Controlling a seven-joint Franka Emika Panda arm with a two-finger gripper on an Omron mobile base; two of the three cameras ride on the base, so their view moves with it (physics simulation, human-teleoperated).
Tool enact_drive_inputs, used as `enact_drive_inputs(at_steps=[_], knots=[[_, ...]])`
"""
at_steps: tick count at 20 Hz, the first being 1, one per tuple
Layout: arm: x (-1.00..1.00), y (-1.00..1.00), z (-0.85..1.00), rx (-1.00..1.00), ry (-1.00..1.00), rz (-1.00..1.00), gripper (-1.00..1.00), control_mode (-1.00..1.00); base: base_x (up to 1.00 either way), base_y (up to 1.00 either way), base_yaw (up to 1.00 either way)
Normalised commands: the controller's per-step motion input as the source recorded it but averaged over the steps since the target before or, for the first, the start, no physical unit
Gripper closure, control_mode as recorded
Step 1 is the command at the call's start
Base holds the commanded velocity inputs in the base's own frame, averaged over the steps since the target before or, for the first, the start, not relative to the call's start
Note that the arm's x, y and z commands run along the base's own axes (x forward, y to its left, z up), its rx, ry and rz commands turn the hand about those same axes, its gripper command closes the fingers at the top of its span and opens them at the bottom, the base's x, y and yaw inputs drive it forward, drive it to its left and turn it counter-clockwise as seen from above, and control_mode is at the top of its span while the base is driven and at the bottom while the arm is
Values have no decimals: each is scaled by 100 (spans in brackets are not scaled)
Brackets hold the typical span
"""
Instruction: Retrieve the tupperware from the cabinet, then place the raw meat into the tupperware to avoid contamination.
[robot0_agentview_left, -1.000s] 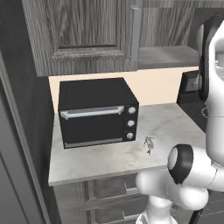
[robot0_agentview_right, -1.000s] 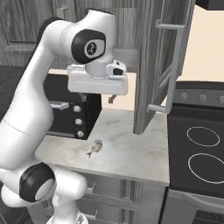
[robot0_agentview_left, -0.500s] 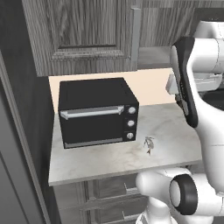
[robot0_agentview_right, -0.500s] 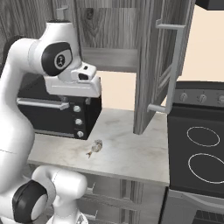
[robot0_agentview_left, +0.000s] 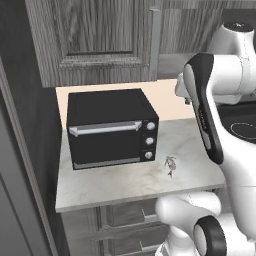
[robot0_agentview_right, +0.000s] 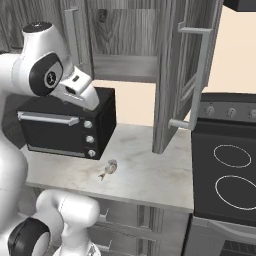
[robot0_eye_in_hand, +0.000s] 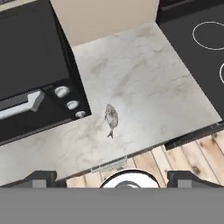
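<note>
While raw meat (robot0_eye_in_hand: 111, 117) lies on tabletop (robot0_eye_in_hand: 144, 78) beside oven (robot0_agentview_left: 110, 127), jaws' spread cannot be told.

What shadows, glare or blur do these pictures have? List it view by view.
Left base view: flat rendered light, no glare; the meat is small and soft-edged on the counter. Right base view: the open cabinet door is sharp, with shade under the cabinet. Hand view: crisp, with a faint shadow beside the oven.
</note>
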Motion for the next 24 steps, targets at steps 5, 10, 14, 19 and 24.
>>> enact_drive_inputs(at_steps=[5,10,14,19,24], knots=[[3,47,41,5,-24,-20,-100,-100,0,0,0],[10,45,54,-10,-5,1,-100,-100,0,0,0],[39,22,30,-17,-11,12,-100,-100,0,0,0],[59,-4,7,-5,-6,27,-100,-100,0,0,0],[64,-1,8,-3,-3,21,-100,-100,0,0,0]])
